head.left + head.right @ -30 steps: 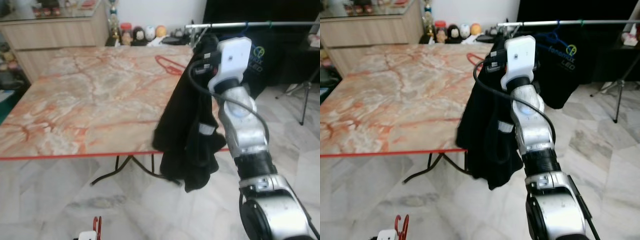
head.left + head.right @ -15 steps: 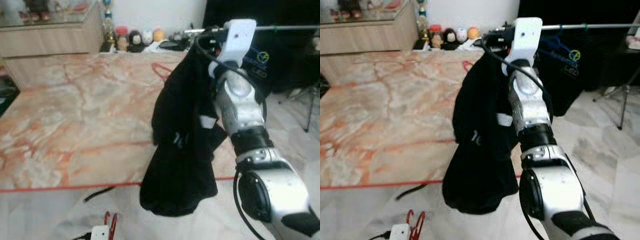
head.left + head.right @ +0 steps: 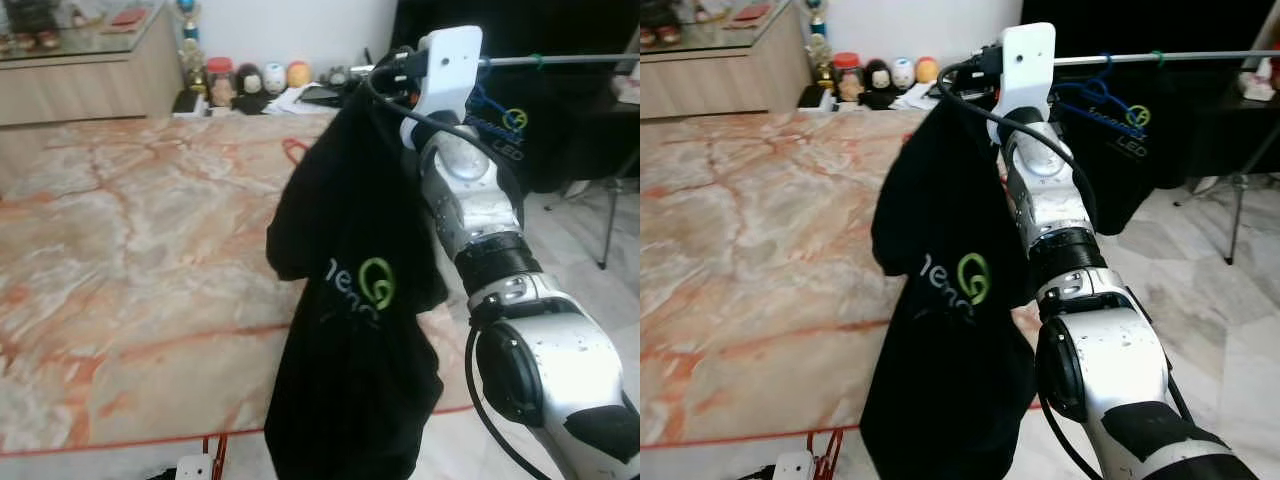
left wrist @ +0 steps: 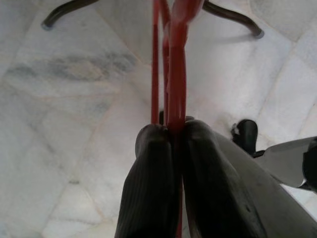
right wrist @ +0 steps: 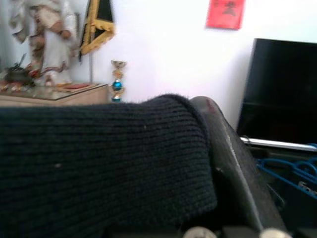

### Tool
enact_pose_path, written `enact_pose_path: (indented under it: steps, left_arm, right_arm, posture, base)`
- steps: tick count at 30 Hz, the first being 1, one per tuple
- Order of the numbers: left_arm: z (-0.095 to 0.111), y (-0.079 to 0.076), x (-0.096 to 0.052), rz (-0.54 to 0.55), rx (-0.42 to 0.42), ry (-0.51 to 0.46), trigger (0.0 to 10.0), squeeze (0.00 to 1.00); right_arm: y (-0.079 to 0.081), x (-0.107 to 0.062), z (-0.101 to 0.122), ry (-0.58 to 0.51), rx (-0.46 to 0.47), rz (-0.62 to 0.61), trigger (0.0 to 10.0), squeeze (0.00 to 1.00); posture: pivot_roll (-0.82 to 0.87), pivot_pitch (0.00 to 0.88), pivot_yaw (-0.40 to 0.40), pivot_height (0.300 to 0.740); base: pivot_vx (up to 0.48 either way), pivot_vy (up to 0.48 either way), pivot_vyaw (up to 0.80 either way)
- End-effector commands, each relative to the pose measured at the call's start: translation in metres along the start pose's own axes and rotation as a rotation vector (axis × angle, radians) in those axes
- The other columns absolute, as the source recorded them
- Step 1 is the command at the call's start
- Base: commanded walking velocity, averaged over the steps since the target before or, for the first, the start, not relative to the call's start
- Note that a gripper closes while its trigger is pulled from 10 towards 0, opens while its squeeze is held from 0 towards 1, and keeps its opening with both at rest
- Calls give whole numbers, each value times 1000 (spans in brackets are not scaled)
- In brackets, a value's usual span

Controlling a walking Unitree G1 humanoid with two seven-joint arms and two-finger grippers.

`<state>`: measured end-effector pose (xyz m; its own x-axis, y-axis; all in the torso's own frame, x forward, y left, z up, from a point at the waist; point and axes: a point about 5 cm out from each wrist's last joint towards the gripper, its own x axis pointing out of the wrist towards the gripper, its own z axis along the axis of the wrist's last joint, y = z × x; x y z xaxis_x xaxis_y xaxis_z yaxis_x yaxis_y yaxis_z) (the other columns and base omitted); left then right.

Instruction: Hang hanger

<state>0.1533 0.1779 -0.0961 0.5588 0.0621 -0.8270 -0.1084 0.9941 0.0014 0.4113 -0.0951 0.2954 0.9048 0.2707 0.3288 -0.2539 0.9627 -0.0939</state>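
- Left gripper (image 4: 171, 136): fingers pressed together on thin red plastic hangers (image 4: 171, 64), low above the pale marble floor (image 4: 74, 114).
- Right gripper (image 5: 218, 148): raised beside the silver rail (image 3: 560, 60); black knit garment with green logo (image 3: 355, 300) hangs below it; fingers closed on the garment.

Compared with a second ago, I see the black shirt (image 3: 355, 300) turned so its green logo (image 3: 377, 283) faces me; it hangs larger and lower in the head views. My right arm (image 3: 470, 200) stays at the same height, its wrist beside the metal rail (image 3: 560, 60). The red hangers (image 3: 214, 455) in my left gripper (image 4: 171, 144) sit further right.
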Motion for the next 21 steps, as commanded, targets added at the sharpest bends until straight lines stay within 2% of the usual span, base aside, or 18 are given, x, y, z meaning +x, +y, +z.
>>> enact_pose_path:
  steps: [1,2,5,7,10,11,18,21]
  left_arm:
    - [-14,-13,-3,-33,-13,50,10000,0]
    - [-15,-17,-3,-42,1,53,10000,0]
    - [-16,-23,-3,-49,5,55,10000,0]
    - [-17,-11,-3,-43,1,58,10000,0]
    - [-18,-7,-4,-43,0,59,10000,0]
    - [-18,-7,-4,-43,-1,60,10000,0]
    - [-21,-2,-5,-48,10,66,10000,0]
    - [-21,5,-5,-48,14,69,10000,0]
  right_arm:
    - [16,-5,-14,49,-2,57,10000,0]
    - [19,-11,-26,87,3,63,10000,0]
    - [21,-21,-43,152,4,83,10000,0]
    - [23,-31,-54,189,-3,105,10000,0]
    - [22,-44,-65,229,-16,128,10000,0]
    - [18,-57,-73,267,-26,130,10000,0]
    - [-3,-92,-83,357,-40,50,10000,0]
    - [-9,-114,-91,425,-44,30,10000,0]
  posture:
    - [-16,0,-30,740]
    - [-15,0,-31,740]
    - [-16,0,-33,740]
    - [-15,0,-35,740]
    - [-14,0,-38,740]
    - [-13,0,-39,740]
    - [-23,0,-38,740]
    - [-24,0,-39,740]
  base:
    - [0,0,0]
    - [0,0,0]
    - [0,0,0]
    - [0,0,0]
    - [0,0,0]
    - [0,0,0]
    - [0,0,0]
    - [0,0,0]
